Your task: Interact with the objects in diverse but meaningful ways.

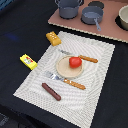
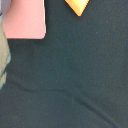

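Note:
The red tomato (image 1: 75, 62) rests on the round tan plate (image 1: 64, 70) in the middle of a woven placemat (image 1: 100, 75). An orange ridged block (image 1: 53, 38) lies at the mat's far corner, and one orange corner (image 2: 77, 6) shows in the wrist view. The yellow box with a red label (image 1: 28, 61) lies on the black cloth toward the exterior view's left. A brown sausage (image 1: 51, 91) lies on the mat's near part. The dark grey two-handled pot (image 1: 69, 7) stands on a pink board (image 1: 107, 30). The wrist view shows a gripper finger at its left edge.
A wooden-handled fork (image 1: 65, 80) and knife (image 1: 82, 57) flank the plate. A second grey pan (image 1: 92, 15) and a pale bowl (image 1: 123, 17) sit on the pink board. The wrist view shows black cloth (image 2: 75, 75) and a pink board corner (image 2: 22, 20).

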Available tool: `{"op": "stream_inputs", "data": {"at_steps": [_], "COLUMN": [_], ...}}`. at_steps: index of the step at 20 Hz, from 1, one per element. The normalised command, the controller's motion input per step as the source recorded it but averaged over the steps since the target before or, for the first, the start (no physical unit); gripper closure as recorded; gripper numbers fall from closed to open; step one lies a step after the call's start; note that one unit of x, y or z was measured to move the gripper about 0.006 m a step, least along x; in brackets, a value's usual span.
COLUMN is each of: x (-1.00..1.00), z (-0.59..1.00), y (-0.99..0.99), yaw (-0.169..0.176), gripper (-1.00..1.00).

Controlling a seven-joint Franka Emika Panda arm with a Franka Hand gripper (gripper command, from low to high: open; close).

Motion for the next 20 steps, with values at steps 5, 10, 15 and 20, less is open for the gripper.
{"op": "stream_inputs", "data": {"at_steps": [5,10,15,20], "x": [0.08,-0.03,0.04,0.08], "z": [-0.18,-0.53,-0.45,-0.09], "y": [0.01,-0.05,0.01,0.06], "yaw": [-0.012,0.0,-0.004,-0.02], "gripper": [-1.0,-1.0,-1.0,-1.0]}}
